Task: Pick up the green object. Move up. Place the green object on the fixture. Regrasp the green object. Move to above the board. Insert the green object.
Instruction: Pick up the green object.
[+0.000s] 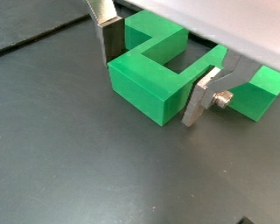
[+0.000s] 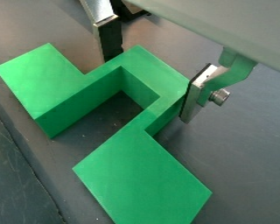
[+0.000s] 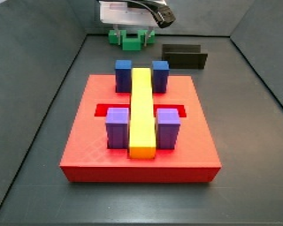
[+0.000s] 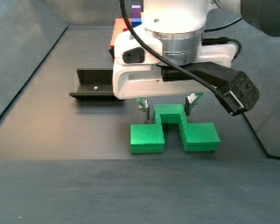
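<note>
Claw (image 4: 168, 105) hangs low over the green object (image 4: 173, 132), which lies flat on the dark tabletop (image 4: 60, 184). In both wrist views its 2 silver fingers (image 1: 108, 39) straddle the block's connecting bar, 1 plate standing just outside one end of the bar and the other (image 2: 199, 92) just outside the opposite end. The plates look spread, close to the plastic; whether the pads actually touch it cannot be told.

In a side view the fixture (image 4: 94, 84) sits to the left of the claw and a little farther back, apart from the green object. The block's bar runs left to right beneath the claw, and its 2 legs point toward the near edge, with the notch open on that side.

The arm comes down from above, wrist vertical, the white body of the claw directly over the block.

In a side view the board (image 3: 139, 141) lies well apart in the foreground, carrying the yellow bar (image 3: 141, 110), with the green object (image 3: 131, 38) at the far end and the fixture (image 3: 184, 56) to its right.
</note>
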You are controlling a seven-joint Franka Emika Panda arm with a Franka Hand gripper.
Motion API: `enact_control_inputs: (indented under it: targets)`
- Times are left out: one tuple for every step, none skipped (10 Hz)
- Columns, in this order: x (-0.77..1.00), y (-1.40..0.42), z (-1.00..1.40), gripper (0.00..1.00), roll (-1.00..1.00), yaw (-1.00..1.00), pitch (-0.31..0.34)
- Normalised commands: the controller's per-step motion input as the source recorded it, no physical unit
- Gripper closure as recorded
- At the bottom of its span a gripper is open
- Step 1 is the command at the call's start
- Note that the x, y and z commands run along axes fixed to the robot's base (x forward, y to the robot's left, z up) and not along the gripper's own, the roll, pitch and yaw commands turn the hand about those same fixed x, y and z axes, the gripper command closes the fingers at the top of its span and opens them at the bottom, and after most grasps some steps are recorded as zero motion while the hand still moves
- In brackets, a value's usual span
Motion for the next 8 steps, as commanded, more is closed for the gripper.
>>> enact_control_inputs:
  targets:
    - [0.01, 0.00, -0.02, 0.00, 0.00, 0.00, 0.000]
    - [0.00, 0.00, 0.00, 0.00, 0.00, 0.00, 0.000]
    - [0.00, 0.00, 0.00, 1.00, 0.00, 0.00, 0.000]
    - [0.00, 0.00, 0.00, 1.00, 0.00, 0.00, 0.000]
    - [0.00, 0.00, 0.00, 1.00, 0.00, 0.00, 0.000]
    - [0.00, 0.00, 0.00, 1.00, 0.00, 0.00, 0.000]
    - [0.00, 0.00, 0.00, 1.00, 0.00, 0.00, 0.000]
    - [0.00, 0.00, 0.00, 1.00, 0.00, 0.00, 0.000]
